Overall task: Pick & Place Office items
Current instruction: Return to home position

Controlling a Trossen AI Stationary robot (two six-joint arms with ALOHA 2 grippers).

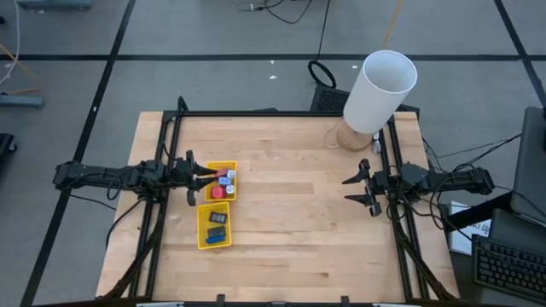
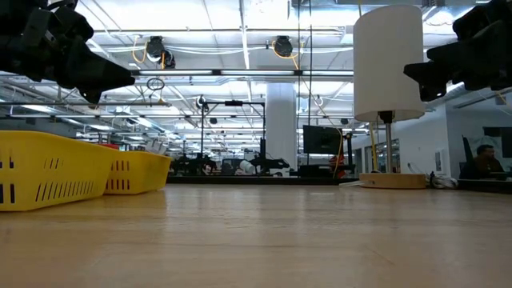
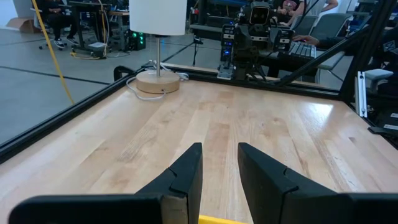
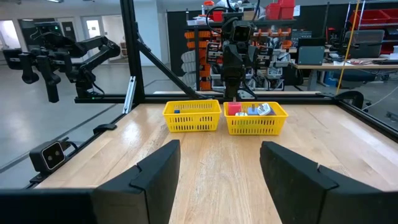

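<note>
Both arms are stretched out low and nearly flat, reaching in from opposite edges of the tabletop (image 1: 299,213) and pointing at each other.

The left gripper (image 3: 220,152) sits just inside the left edge, hovering over the yellow tray (image 1: 201,228) that's nearer the lamp. Its fingers are a little apart, a narrow gap, with nothing between them. From its wrist view you only catch a sliver of yellow under the fingers.

The right gripper (image 4: 219,149) hangs just inside the right edge, about halfway along it. Its fingers are about half open and empty, well apart from the trays. In the low view both arms sit up high, clear of the wood.

All the office items are in the two trays, which lie close to the left edge. The tray under the left gripper has the red chunk (image 1: 218,193) plus a few blue and pale pieces (image 1: 227,178) bunched together. The other tray has the dark grey rectangle (image 1: 218,217) and the blue rectangle (image 1: 216,233), lying flat next to each other. I can't spot a green piece in any view.

The big white lamp (image 1: 381,89) stands upright on its round wooden base in the far right corner. A person (image 2: 484,157) sits in the room beyond the table.
</note>
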